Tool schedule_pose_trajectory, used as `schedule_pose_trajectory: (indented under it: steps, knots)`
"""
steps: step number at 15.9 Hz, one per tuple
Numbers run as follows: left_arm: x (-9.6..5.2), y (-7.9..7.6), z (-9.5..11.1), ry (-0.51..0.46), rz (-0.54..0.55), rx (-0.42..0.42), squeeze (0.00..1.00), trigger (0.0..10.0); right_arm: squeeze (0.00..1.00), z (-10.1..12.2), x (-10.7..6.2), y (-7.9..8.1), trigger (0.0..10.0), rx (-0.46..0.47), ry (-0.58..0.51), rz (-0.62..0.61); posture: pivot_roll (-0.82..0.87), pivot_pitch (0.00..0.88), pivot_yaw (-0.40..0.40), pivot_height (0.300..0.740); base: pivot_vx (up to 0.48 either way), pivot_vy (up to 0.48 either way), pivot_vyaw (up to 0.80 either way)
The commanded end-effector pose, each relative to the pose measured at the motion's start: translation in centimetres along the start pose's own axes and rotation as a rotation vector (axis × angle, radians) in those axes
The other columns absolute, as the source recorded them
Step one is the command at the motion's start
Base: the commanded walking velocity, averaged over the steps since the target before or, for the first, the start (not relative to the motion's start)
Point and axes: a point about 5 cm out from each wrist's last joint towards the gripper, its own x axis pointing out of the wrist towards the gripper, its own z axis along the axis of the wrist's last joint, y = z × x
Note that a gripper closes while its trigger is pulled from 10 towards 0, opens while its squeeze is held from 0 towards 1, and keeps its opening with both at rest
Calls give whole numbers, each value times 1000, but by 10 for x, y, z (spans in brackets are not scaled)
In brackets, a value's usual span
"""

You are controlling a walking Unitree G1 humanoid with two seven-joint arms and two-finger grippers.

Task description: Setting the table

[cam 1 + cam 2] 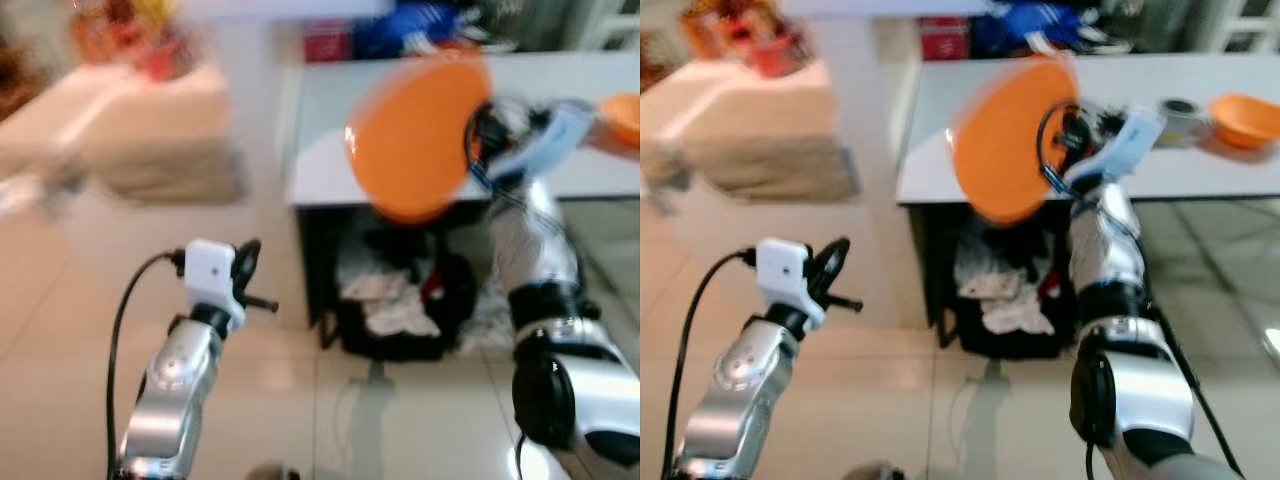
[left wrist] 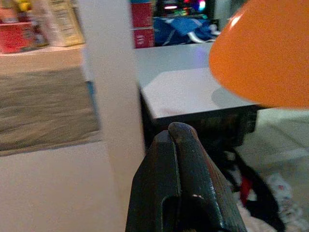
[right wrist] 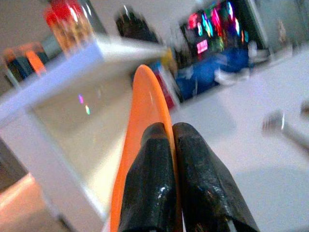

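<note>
An orange plate [image 1: 418,135] hangs on edge in the air over the near corner of a white table [image 1: 320,150]. My right gripper [image 1: 478,135] is shut on the plate's rim; in the right wrist view its two black fingers [image 3: 145,183] pinch the orange plate [image 3: 140,116] between them. An orange bowl [image 1: 1244,118] rests on the table at the far right, next to a small grey round thing [image 1: 1180,108]. My left gripper [image 1: 248,265] is raised over the floor left of the table, and its fingers [image 2: 186,193] are pressed together with nothing between them.
A dark bag stuffed with white and red cloth [image 1: 400,300] lies under the table. A counter covered with a beige cloth [image 1: 130,130] stands at the left with colourful things on it. Blue cloth and red boxes [image 1: 400,30] sit behind the table. The floor is pale tile.
</note>
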Motion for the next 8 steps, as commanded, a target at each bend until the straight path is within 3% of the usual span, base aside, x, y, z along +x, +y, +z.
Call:
schedule_pose_trajectory:
  steps: [1, 4, 8]
  knots:
    - [0, 0, 5, -9, -3, 9, 0, 10000, 0, 13, 7, 0, 0, 46, -52, -18, -10, 0, 87, 740, 0, 0, 0]
    - [2, -3, 9, -14, -6, 27, 0, 10000, 0, 6, 7, -5, 0, 74, -37, -52, -13, 0, 83, 740, 0, 0, 0]
    - [6, -11, 15, -31, -44, 56, 0, 10000, 0, 0, 5, -8, 0, 58, -28, -75, -26, 0, 86, 740, 451, 0, 0]
